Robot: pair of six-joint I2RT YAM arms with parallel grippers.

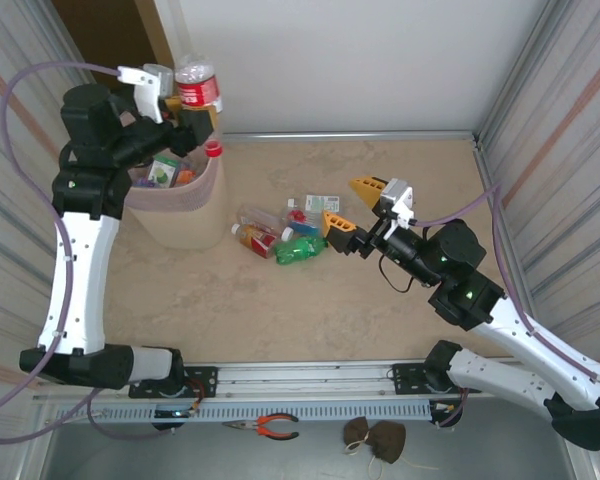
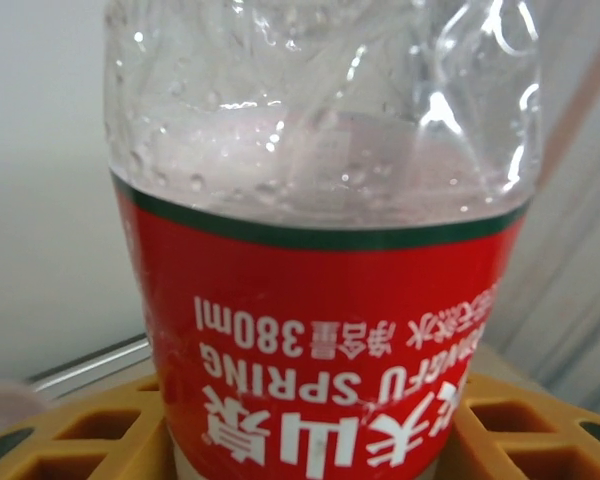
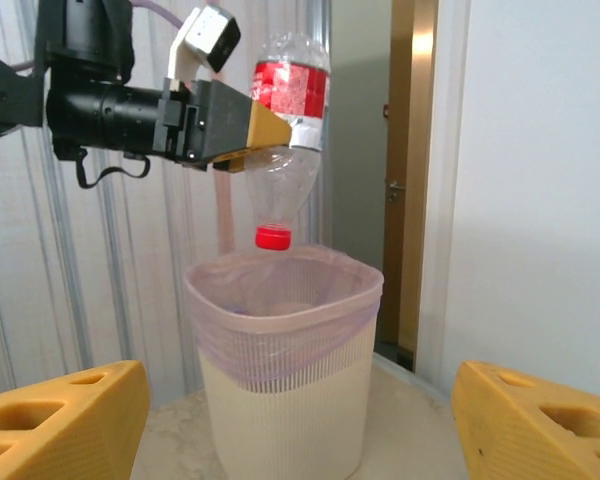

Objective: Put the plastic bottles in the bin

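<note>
A clear plastic bottle [image 1: 197, 86] with a red label [image 2: 320, 340] hangs upside down, its red cap [image 3: 272, 238] just above the rim of the bin [image 3: 280, 370]. My left gripper [image 1: 192, 118] is shut on the bottle's body, with a yellow finger [image 2: 70, 430] on either side. The pale pink bin [image 1: 180, 215] stands at the far left and holds a few items. Several more bottles [image 1: 280, 235] lie in a cluster mid-table, one of them green [image 1: 302, 250]. My right gripper [image 1: 353, 207] hovers open just right of that cluster, nothing between its fingers [image 3: 60, 420].
Orange-handled pliers [image 1: 270, 425] and a brown cloth lump [image 1: 375, 438] lie below the mounting rail [image 1: 310, 380] at the near edge. Corrugated walls close in the table on the left and right, and a white wall stands at the back.
</note>
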